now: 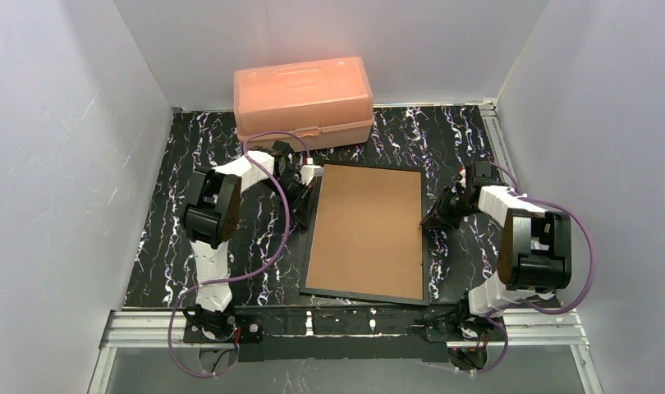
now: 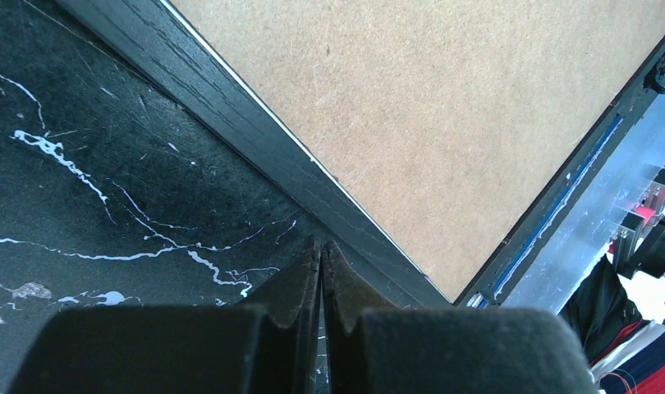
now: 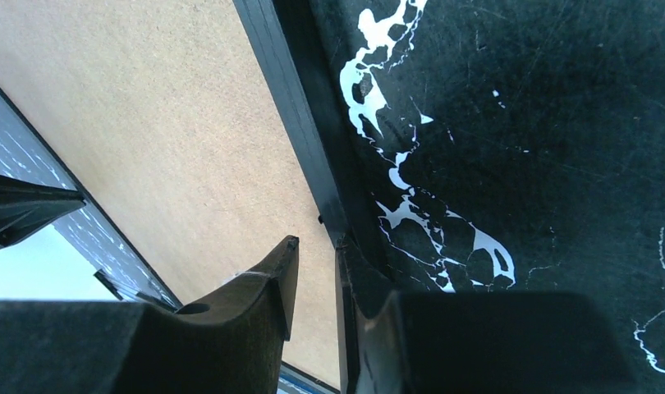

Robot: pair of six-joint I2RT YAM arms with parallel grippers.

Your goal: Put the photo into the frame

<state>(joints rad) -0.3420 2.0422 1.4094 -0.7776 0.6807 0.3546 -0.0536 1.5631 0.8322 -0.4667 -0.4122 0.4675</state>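
Observation:
The black frame (image 1: 312, 242) lies flat on the mat, with a brown backing board (image 1: 366, 230) filling its opening. The photo is hidden. My left gripper (image 1: 302, 195) is shut with nothing in it. Its tips (image 2: 322, 246) are low over the mat, just outside the frame's left rim (image 2: 255, 135), about midway along it. My right gripper (image 1: 435, 217) is at the frame's right side. Its jaws (image 3: 317, 242) stand a narrow gap apart: one finger is over the backing board (image 3: 149, 123), the other at the rim (image 3: 292, 98). Nothing shows between them.
A peach plastic box (image 1: 303, 98) with its lid closed stands at the back, close behind the frame's far edge and the left arm. White walls close in both sides. A metal rail (image 1: 346, 322) runs along the near edge.

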